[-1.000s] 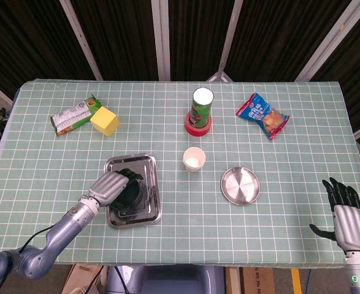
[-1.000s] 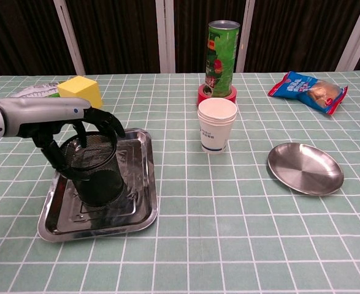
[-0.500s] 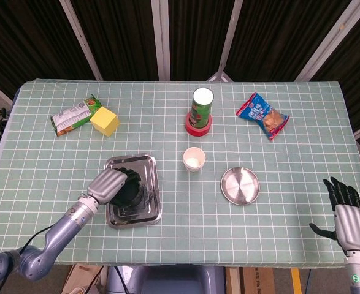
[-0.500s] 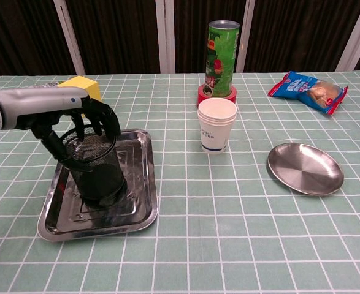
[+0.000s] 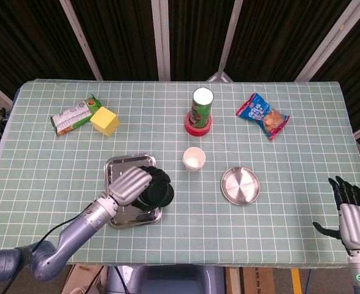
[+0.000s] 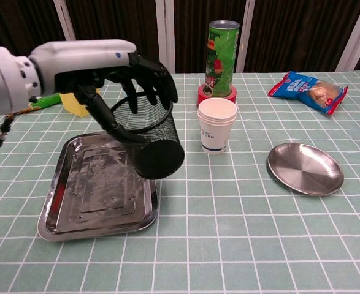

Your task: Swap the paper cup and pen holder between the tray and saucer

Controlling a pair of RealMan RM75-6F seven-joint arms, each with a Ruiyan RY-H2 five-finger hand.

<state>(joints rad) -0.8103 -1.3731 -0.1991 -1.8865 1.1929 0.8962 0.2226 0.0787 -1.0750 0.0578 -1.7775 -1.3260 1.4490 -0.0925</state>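
My left hand (image 6: 106,76) (image 5: 130,184) grips the black mesh pen holder (image 6: 152,138) (image 5: 157,188) by its rim and holds it tilted in the air over the right edge of the steel tray (image 6: 94,190) (image 5: 119,168). The tray itself is bare. The white paper cup (image 6: 217,125) (image 5: 193,159) stands on the tablecloth between the tray and the round steel saucer (image 6: 305,168) (image 5: 240,185), which has nothing on it. My right hand (image 5: 349,214) hangs at the table's near right corner with fingers apart, holding nothing.
A green chip can (image 6: 222,52) stands in a red tape roll (image 6: 216,95) just behind the cup. A blue snack bag (image 6: 308,89) lies at the back right. A yellow block (image 5: 105,120) and a green packet (image 5: 72,115) sit at the back left.
My left hand has lifted the pen holder off the tray and carried it up and to the right, tilting it. The right hand has barely shifted.
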